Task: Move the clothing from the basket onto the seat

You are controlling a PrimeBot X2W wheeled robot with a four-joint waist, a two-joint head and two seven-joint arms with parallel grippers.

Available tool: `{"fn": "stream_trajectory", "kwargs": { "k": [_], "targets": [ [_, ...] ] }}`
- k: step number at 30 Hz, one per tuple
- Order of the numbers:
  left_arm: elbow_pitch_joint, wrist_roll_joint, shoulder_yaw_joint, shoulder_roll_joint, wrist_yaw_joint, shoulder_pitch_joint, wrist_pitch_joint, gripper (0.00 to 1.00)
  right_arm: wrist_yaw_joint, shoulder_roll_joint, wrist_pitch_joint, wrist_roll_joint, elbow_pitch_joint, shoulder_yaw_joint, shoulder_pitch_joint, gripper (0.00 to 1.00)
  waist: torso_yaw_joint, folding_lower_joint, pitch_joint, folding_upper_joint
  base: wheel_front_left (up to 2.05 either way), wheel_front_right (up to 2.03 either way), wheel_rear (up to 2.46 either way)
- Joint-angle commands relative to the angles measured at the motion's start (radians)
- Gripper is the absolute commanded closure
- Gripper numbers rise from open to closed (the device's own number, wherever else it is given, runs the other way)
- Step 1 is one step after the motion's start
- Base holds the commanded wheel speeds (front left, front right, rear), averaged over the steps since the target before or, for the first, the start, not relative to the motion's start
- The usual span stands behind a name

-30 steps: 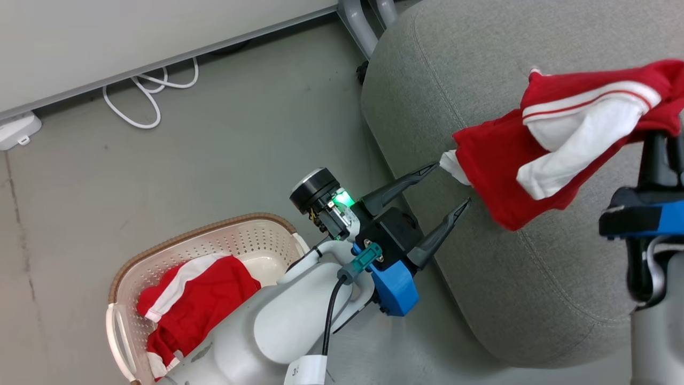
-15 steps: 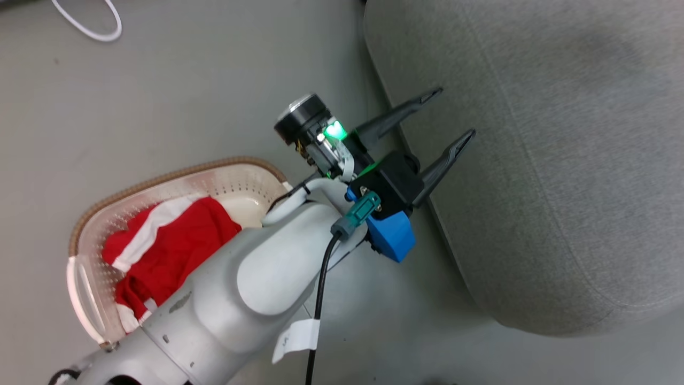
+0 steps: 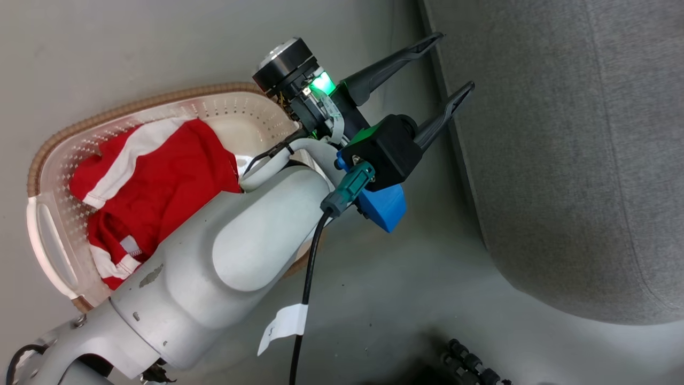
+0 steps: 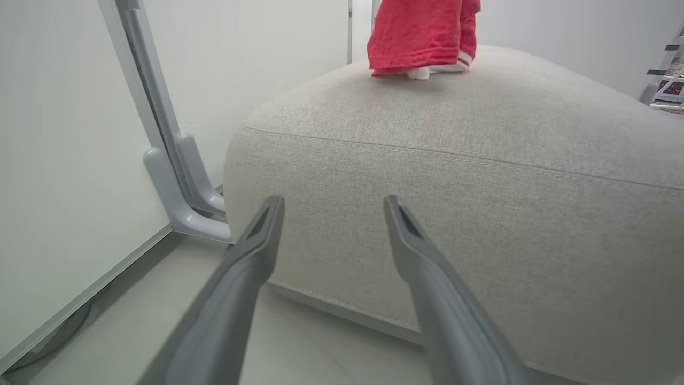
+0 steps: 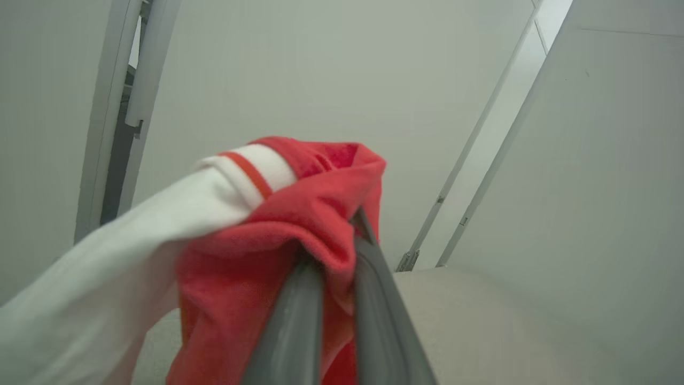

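Head view: left gripper (image 3: 456,61) has its fingers spread apart and empty, just beside the seat (image 3: 561,160); 1 red garment (image 3: 160,176) lies in the basket (image 3: 107,115). Right gripper (image 5: 336,240) is clamped on 1 hanging garment (image 5: 256,267), whose hem touches the seat top.

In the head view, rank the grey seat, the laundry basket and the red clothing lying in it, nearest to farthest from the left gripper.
1. The seat: its edge is just right of the fingertips of the left gripper.
2. The basket: lower left, its near wall by the wrist.
3. The clothing: further left, lying deeper inside the basket.
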Motion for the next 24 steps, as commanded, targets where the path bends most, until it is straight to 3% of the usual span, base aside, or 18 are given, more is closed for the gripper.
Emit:
{"fn": "stream_trajectory", "kwargs": {
  "k": [1,11,19,20,21,22,24],
  "targets": [
    [-0.009,0.004,0.000,0.009,0.005,-0.016,0.003,0.00,0.000,0.028,-0.001,-0.007,0.033,-0.010,0.025,1.00,0.005,-0.0002,0.021,0.0000,0.00,0.00,0.00],
    [-0.038,-0.003,-0.010,0.025,0.015,-0.015,0.014,0.00,0.000,0.129,-0.001,-0.056,0.198,-0.006,0.100,1.00,0.011,-0.0002,0.037,0.0000,0.00,0.00,0.00],
    [-0.044,-0.008,-0.015,0.030,0.023,-0.013,0.015,0.00,0.000,0.138,-0.001,-0.056,0.262,-0.002,0.125,1.00,0.019,-0.0002,0.033,0.0000,0.00,0.00,0.00],
    [-0.042,-0.010,-0.015,0.029,0.024,-0.012,0.013,0.00,0.000,0.136,-0.001,-0.055,0.262,-0.001,0.127,0.58,0.019,-0.0002,0.030,0.0000,0.00,0.00,0.00],
    [-0.039,-0.011,-0.015,0.028,0.024,-0.011,0.011,0.00,0.000,0.136,-0.001,-0.050,0.256,0.000,0.131,0.41,0.020,-0.0002,0.025,0.0000,0.00,0.00,0.00],
    [-0.036,-0.014,-0.015,0.026,0.027,-0.008,0.008,0.00,0.000,0.137,-0.001,-0.041,0.251,-0.004,0.139,0.00,0.020,-0.0002,0.017,0.0000,0.00,0.00,0.00],
    [-0.030,-0.019,-0.016,0.018,0.029,0.001,-0.001,0.00,0.000,0.136,-0.001,-0.033,0.236,-0.007,0.163,0.00,0.019,-0.0002,-0.004,0.0000,0.00,0.00,0.00]
  ]
}}
